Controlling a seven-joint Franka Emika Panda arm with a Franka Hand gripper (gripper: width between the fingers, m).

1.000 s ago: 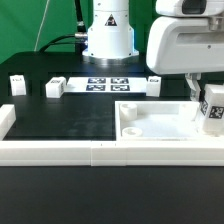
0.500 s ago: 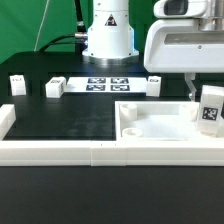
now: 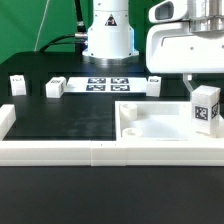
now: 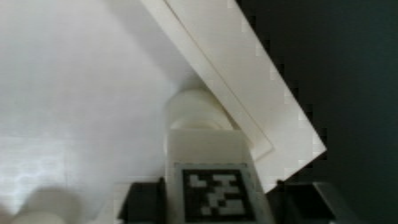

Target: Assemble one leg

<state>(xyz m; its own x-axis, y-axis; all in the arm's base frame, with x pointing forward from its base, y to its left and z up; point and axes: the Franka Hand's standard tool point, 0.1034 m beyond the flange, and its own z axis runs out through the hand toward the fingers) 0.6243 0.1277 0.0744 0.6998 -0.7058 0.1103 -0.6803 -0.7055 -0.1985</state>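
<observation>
My gripper (image 3: 203,88) hangs over the right part of the large white square panel (image 3: 160,125) in the exterior view. It is shut on a leg (image 3: 207,108), a small white block with a black-and-white tag, held upright just above the panel. In the wrist view the leg (image 4: 210,150) stands between my dark fingers (image 4: 148,203), its rounded tip toward the panel (image 4: 89,100) near the panel's edge. Three more legs lie on the black mat at the back: one (image 3: 17,84) at the exterior view's far left, one (image 3: 54,87) beside it, one (image 3: 154,82) further right.
The marker board (image 3: 107,84) lies at the back centre in front of the robot base (image 3: 107,35). A white frame rail (image 3: 60,152) runs along the front of the black mat, with a raised end piece (image 3: 5,118) at the exterior view's left.
My gripper with the leg has turned in place. The other parts have not moved.
</observation>
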